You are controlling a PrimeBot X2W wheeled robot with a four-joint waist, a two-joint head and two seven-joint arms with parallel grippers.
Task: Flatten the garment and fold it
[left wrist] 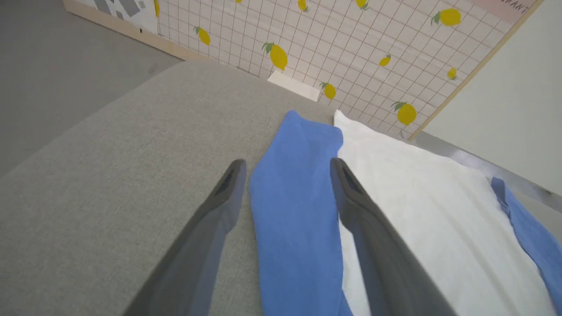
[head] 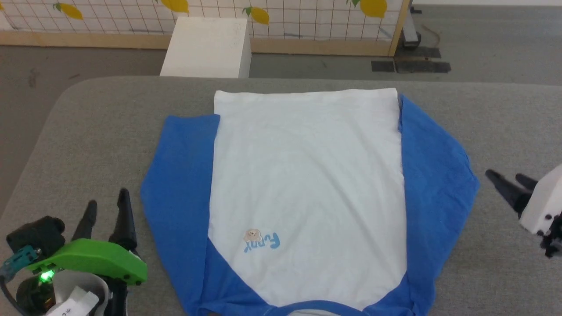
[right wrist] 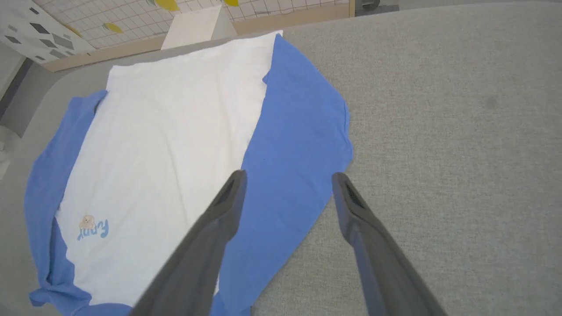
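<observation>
The garment (head: 307,184) lies flat on the grey table, white body up, its collar at the near edge and its hem at the far side. Both blue sleeves lie folded along the body's sides. A small "Funny" print sits near the collar. My left gripper (head: 107,206) hovers open above the bare table just left of the left sleeve (left wrist: 294,210), holding nothing. My right gripper (head: 511,182) is open too, off the right sleeve's (right wrist: 294,145) outer edge, fingers pointing at it. In the right wrist view the whole garment (right wrist: 167,153) spreads ahead of the open fingers.
The grey table (head: 101,127) has rounded far corners and bare cloth on both sides of the shirt. Beyond its far edge stands a white box (head: 206,48), then a lemon-print grid panel (head: 285,17) with a wooden frame. Grey floor lies around.
</observation>
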